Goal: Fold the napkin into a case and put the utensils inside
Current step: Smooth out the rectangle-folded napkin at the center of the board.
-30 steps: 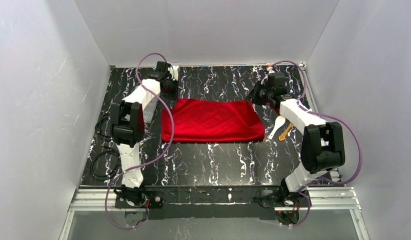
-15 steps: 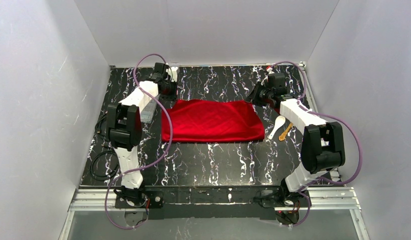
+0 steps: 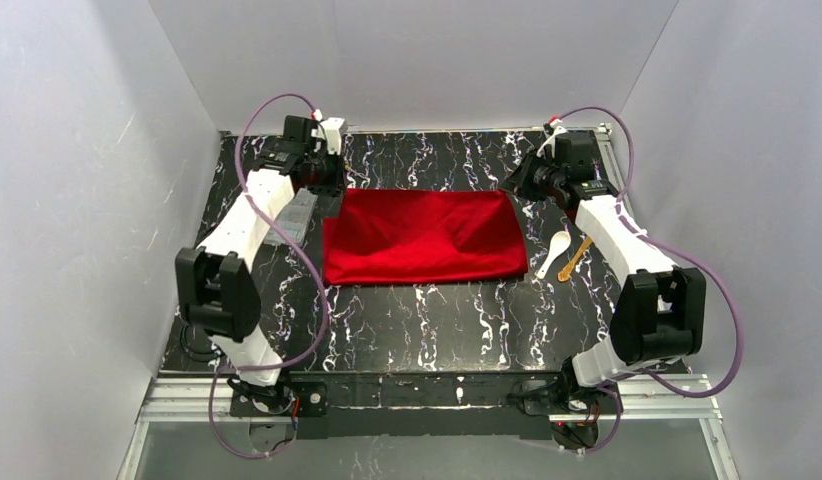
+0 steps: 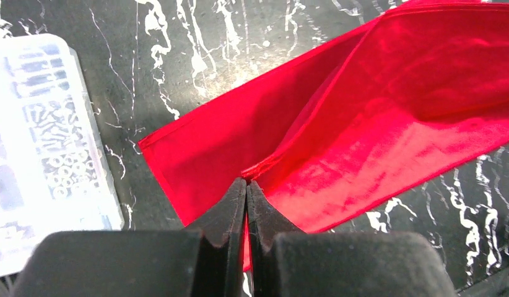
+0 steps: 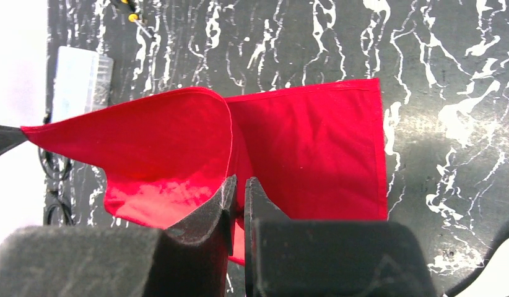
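The red napkin [image 3: 422,238] lies doubled mid-table, and its upper layer is lifted along the far edge. My left gripper [image 3: 332,190] is shut on the far left corner of that layer [image 4: 246,182]. My right gripper [image 3: 514,187] is shut on the far right corner [image 5: 238,180]. The raised cloth [image 5: 153,133] hangs stretched between them over the lower layer [image 5: 314,142]. Both utensils lie right of the napkin: a white spoon [image 3: 554,250] and a yellow-gold piece [image 3: 575,259]. A case is in view.
A clear plastic compartment box [image 3: 296,216] lies just left of the napkin [image 4: 41,148]. A thin black-and-yellow tool [image 5: 132,12] and black cables [image 3: 195,335] are at the table's left side. White walls close in the back and sides.
Both grippers have moved up and toward the far wall, each keeping its corner. The napkin's upper layer has lifted and spread open toward the back.
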### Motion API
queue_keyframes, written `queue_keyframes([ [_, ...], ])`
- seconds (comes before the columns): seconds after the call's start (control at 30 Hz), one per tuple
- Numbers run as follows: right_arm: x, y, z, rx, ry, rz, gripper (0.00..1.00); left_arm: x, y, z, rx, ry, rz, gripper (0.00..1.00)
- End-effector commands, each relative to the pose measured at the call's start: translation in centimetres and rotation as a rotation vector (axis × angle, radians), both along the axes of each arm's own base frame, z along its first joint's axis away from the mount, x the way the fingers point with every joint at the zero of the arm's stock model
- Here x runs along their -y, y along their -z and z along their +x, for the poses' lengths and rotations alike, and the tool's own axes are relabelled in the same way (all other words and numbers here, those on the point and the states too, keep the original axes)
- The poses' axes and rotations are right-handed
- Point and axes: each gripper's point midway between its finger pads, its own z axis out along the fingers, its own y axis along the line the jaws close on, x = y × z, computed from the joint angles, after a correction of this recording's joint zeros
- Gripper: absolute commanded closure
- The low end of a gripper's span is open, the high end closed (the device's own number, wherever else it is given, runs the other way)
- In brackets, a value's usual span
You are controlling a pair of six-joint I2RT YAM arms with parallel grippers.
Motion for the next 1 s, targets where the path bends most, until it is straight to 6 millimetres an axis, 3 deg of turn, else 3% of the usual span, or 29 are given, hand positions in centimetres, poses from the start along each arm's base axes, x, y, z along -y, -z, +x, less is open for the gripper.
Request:
queue_keyframes([
  [0.0, -0.6, -2.8, -1.5, 0.052, -0.05, 0.04, 0.88, 0.1, -4.0, -4.4, 0.01, 0.044, -0.035, 1.0],
  [0.17, 0.2, -1.5, -3.9, 0.015, -0.038, 0.01, 0.88, -1.2, -4.4, -9.0, -0.014, 0.049, -0.014, 1.0],
  [0.3, 0.7, 0.7, -5.3, -0.033, -0.028, -0.012, 0.88, -1.8, -2.5, -12.3, -0.06, 0.054, -0.004, 1.0],
  [0.43, 0.9, 2.6, -6.4, -0.076, -0.024, -0.016, 0.9, -2.3, -0.5, -13.4, -0.089, 0.059, 0.016, 1.0],
  [0.5, 0.9, 3.1, -6.7, -0.088, -0.023, -0.017, 0.9, -2.1, 0.1, -12.9, -0.092, 0.103, 0.036, 1.0],
  [0.6, 1.0, 3.9, -7.0, -0.117, -0.025, -0.022, 0.9, -1.8, 1.2, -10.5, -0.104, 0.142, 0.087, 0.97],
  [0.63, 1.0, 4.1, -7.1, -0.125, -0.027, -0.022, 0.9, -1.7, 1.5, -9.4, -0.114, 0.143, 0.098, 0.89],
  [0.83, 1.2, 4.8, -7.7, -0.135, -0.029, -0.039, 0.91, 0.1, 5.2, -4.4, -0.225, 0.105, 0.071, 0.61],
  [0.93, 1.3, 4.6, -7.8, -0.131, -0.031, -0.045, 0.91, 0.3, 5.6, -3.4, -0.243, 0.064, 0.064, 0.47],
  [0.97, 1.3, 4.4, -7.7, -0.128, -0.03, -0.045, 0.91, 0.2, 5.6, -3.4, -0.244, 0.057, 0.071, 0.37],
])
